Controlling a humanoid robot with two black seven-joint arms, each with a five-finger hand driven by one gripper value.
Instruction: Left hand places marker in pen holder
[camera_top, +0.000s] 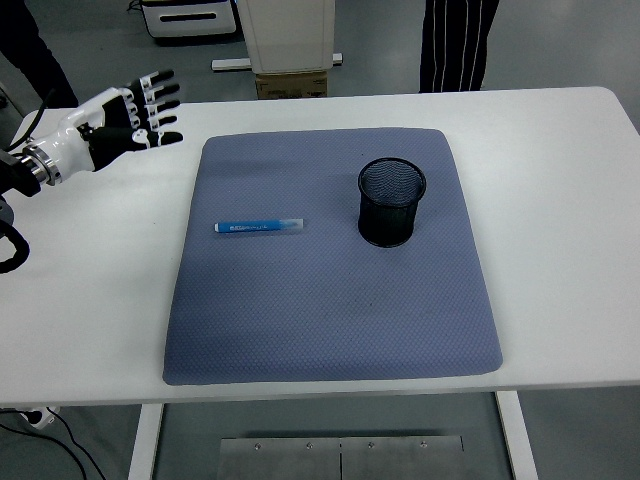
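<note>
A white table (560, 200) seen from above, with a large blue-grey mat (330, 320) covering its middle.

At the far left, the robot's left hand (125, 115) hangs above the table's back-left corner. Its fingers are spread wide, pointing right toward the mat, and hold nothing. The hand is just off the mat's back-left corner and well apart from the marker.

The marker (259, 227), blue with a pale cap end pointing right, lies flat on the left half of the mat, lengthwise across the picture. Bare mat surrounds it on every side.

To its right, on the right half of the mat toward the back, stands the pen holder (392, 201), a round black mesh cup, upright. Nothing can be seen inside it. A clear gap of mat separates it from the marker.

Bare white table runs along the left, right and near sides of the mat, narrowest at the near side. Beyond the far edge, a person's dark striped trouser legs (458, 45) and a cardboard box (292, 85) show on the floor.
</note>
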